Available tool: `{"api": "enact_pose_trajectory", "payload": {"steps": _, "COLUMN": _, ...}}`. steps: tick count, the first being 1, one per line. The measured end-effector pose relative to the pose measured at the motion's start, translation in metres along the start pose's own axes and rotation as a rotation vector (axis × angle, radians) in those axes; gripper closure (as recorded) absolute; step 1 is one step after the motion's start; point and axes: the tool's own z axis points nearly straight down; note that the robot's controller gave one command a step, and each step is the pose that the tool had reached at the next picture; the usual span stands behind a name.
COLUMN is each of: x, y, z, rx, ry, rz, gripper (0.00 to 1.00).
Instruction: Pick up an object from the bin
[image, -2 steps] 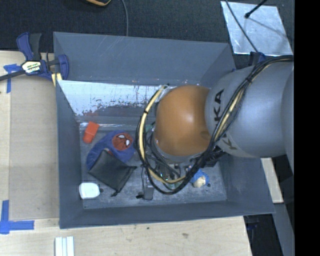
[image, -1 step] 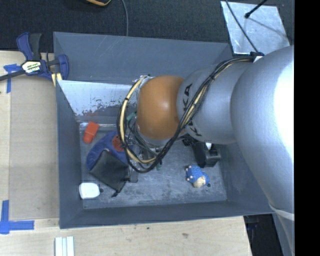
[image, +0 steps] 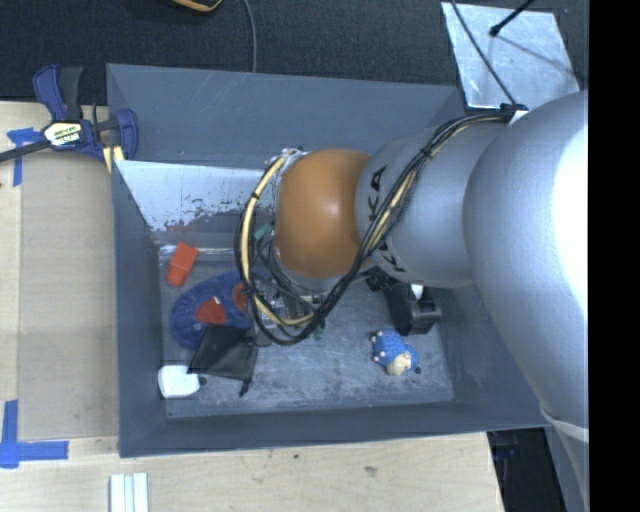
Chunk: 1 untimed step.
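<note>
Grey metal bin (image: 300, 420) with a scuffed floor, dark flooring behind it, and here's the arm (image: 480, 200) reaching in from the right, bent steeply down, its orange cover (image: 318, 212) and looped cables (image: 262, 250) over the bin's middle. The claw (image: 265, 315) sits low at the left-centre, right at the edge of a blue disc (image: 192, 318) carrying a red piece (image: 212, 312), with a black flap (image: 225, 355) just below. Whether it's open or closed, I can't tell; an orange block (image: 182, 262), a white cylinder (image: 178, 381) and a blue-yellow toy (image: 393, 352) lie around.
</note>
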Motion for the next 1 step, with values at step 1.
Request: {"api": "enact_pose_trajectory", "payload": {"steps": 1, "x": -0.0004, "y": 0.0275, "z": -0.1034, "rx": -0.002, "ry": -0.006, "rz": -0.009, "gripper": 1.0}}
